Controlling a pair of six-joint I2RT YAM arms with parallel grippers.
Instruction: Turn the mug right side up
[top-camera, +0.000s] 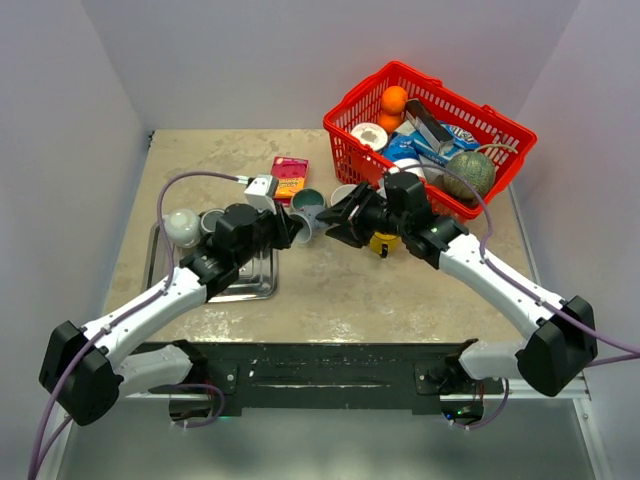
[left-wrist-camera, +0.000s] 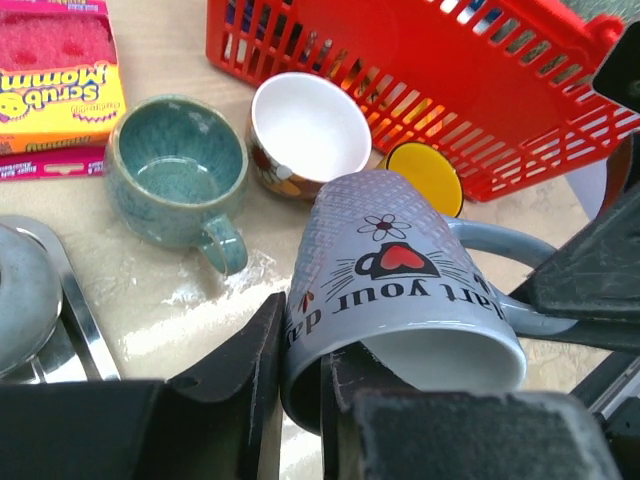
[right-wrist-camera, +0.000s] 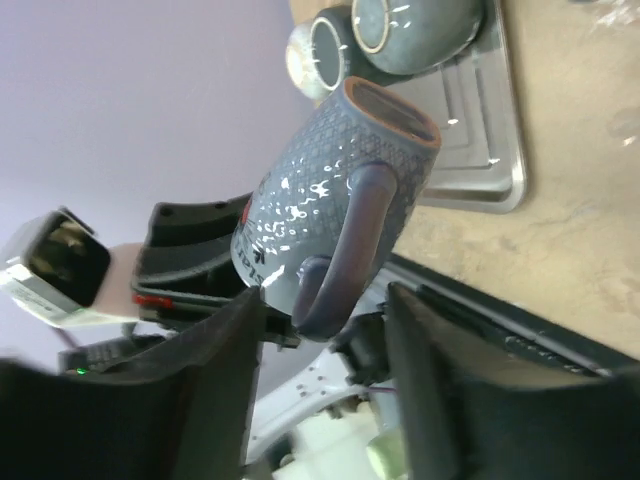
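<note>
Above the bench (top-camera: 330, 290), left fingers (left-wrist-camera: 245, 370) pinch the tilted mug (left-wrist-camera: 400, 290) by its rim; right fingers (right-wrist-camera: 210, 360) stand apart around the handle (right-wrist-camera: 355, 230), so it could pivot or slip.

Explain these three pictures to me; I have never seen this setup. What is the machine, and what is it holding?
Two robot arms are bolted to a table, each ending in a two-finger gripper. One picture looks down from above; the other two come from wrist cameras. On the table: a red basket, a teal cup, a white bowl, a sponge pack, a metal tray. The left gripper pinches the rim of a tilted grey mug; the right gripper stands open around its handle.
</note>
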